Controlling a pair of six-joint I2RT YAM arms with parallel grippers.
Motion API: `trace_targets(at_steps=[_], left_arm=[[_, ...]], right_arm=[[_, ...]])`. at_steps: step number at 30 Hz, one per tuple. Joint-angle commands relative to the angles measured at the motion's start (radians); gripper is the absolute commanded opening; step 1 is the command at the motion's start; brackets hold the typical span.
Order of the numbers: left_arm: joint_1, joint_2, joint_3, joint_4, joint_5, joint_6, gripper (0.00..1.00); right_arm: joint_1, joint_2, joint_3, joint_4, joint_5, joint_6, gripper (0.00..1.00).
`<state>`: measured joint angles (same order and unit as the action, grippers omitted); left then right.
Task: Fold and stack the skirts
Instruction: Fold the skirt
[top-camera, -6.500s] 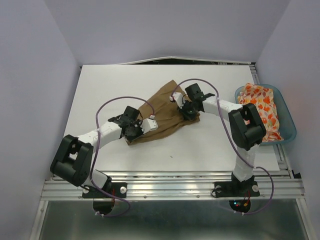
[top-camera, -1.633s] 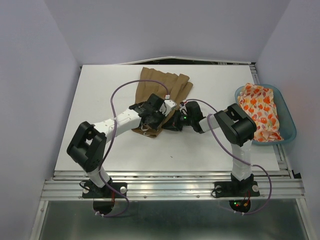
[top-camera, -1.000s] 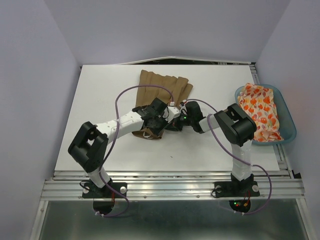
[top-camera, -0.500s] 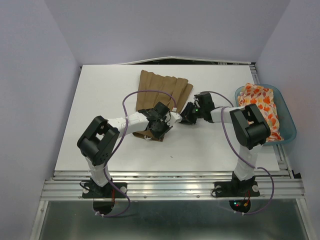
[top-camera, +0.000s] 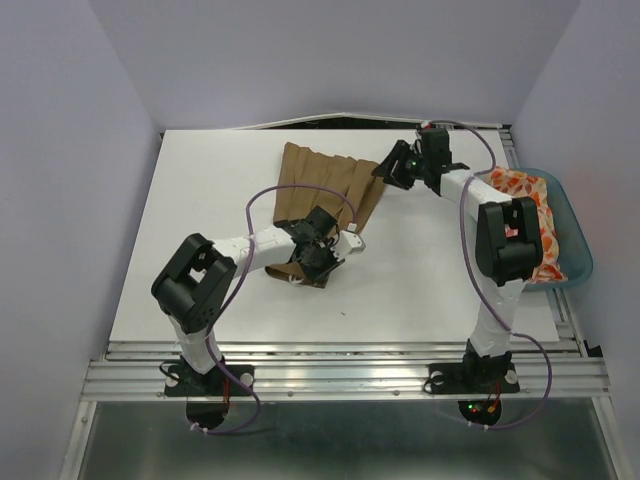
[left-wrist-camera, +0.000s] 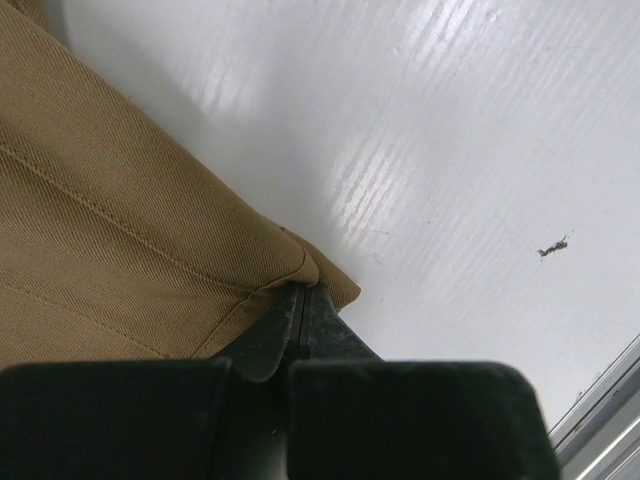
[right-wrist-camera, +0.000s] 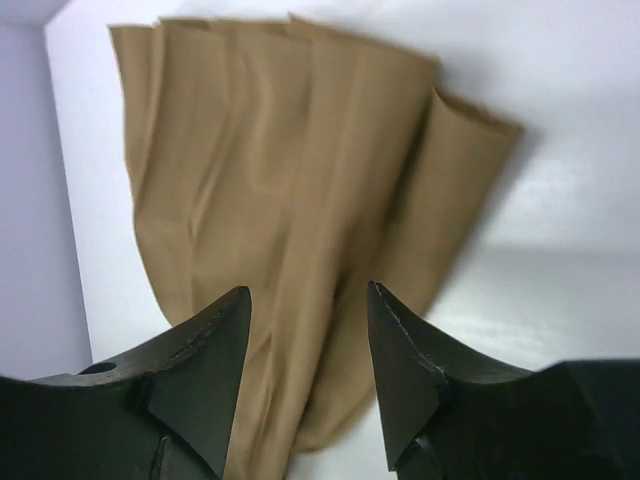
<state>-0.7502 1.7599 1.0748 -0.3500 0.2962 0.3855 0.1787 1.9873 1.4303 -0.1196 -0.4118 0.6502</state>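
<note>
The tan skirt (top-camera: 320, 185) lies spread flat at the table's middle, pleats running away from the arms. My left gripper (top-camera: 318, 262) is at its near corner, shut on that corner; in the left wrist view the hem (left-wrist-camera: 300, 265) folds over my closed fingertips (left-wrist-camera: 303, 292). My right gripper (top-camera: 387, 168) hovers open over the skirt's far right corner. In the right wrist view the tan cloth (right-wrist-camera: 270, 150) lies below, with nothing between the open fingers (right-wrist-camera: 308, 300). The leaf-print skirt (top-camera: 525, 215) lies crumpled in the tub at the right.
The translucent teal tub (top-camera: 580, 255) stands at the table's right edge. The white table (top-camera: 430, 270) ends at a metal rail near the arm bases. Purple-grey walls close in the left, back and right sides.
My right gripper opened, let go of the tan skirt and swung from the near middle to the skirt's far right corner. My left gripper stayed shut on the near corner.
</note>
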Motion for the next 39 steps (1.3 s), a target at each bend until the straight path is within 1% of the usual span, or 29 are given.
trace_targets(at_steps=[1, 2, 3, 6, 11, 16, 19, 20, 25, 27, 29, 30, 33, 39], left_arm=[[-0.006, 0.018, -0.067, -0.167, 0.031, 0.044, 0.0], [-0.006, 0.018, -0.065, -0.168, 0.032, 0.047, 0.0], [-0.006, 0.019, -0.065, -0.168, 0.034, 0.044, 0.0], [-0.006, 0.021, -0.062, -0.165, 0.031, 0.041, 0.0], [-0.006, 0.023, -0.062, -0.158, 0.024, 0.036, 0.0], [-0.006, 0.032, -0.052, -0.153, 0.026, 0.03, 0.0], [-0.006, 0.033, -0.05, -0.152, 0.027, 0.024, 0.0], [-0.006, 0.032, -0.05, -0.15, 0.027, 0.024, 0.0], [-0.006, 0.033, -0.05, -0.156, 0.026, 0.023, 0.0], [-0.005, 0.035, -0.052, -0.156, 0.024, 0.023, 0.0], [-0.005, 0.035, -0.052, -0.156, 0.023, 0.023, 0.0], [-0.005, 0.036, -0.052, -0.156, 0.021, 0.023, 0.0], [-0.006, 0.046, -0.05, -0.156, 0.02, 0.019, 0.0], [-0.005, 0.056, -0.049, -0.158, 0.014, 0.019, 0.0]], right_arm=[[0.004, 0.091, 0.151, 0.046, -0.012, -0.008, 0.56], [0.004, 0.116, 0.213, 0.046, -0.002, 0.0, 0.57], [0.004, 0.166, 0.246, 0.044, 0.005, 0.018, 0.56], [0.004, 0.237, 0.315, 0.047, 0.03, 0.048, 0.58], [0.004, 0.278, 0.325, 0.077, 0.024, 0.095, 0.59], [0.004, 0.33, 0.34, 0.107, -0.018, 0.111, 0.58], [0.004, 0.343, 0.352, 0.107, -0.018, 0.12, 0.58], [0.004, 0.347, 0.354, 0.151, -0.025, 0.13, 0.57], [0.004, 0.36, 0.38, 0.196, -0.053, 0.152, 0.51], [0.004, 0.357, 0.387, 0.209, -0.062, 0.155, 0.45], [0.004, 0.357, 0.392, 0.216, -0.071, 0.158, 0.35], [0.004, 0.355, 0.395, 0.216, -0.071, 0.161, 0.21], [0.004, 0.328, 0.386, 0.215, -0.067, 0.158, 0.01], [-0.019, 0.203, 0.335, 0.209, -0.044, 0.151, 0.01]])
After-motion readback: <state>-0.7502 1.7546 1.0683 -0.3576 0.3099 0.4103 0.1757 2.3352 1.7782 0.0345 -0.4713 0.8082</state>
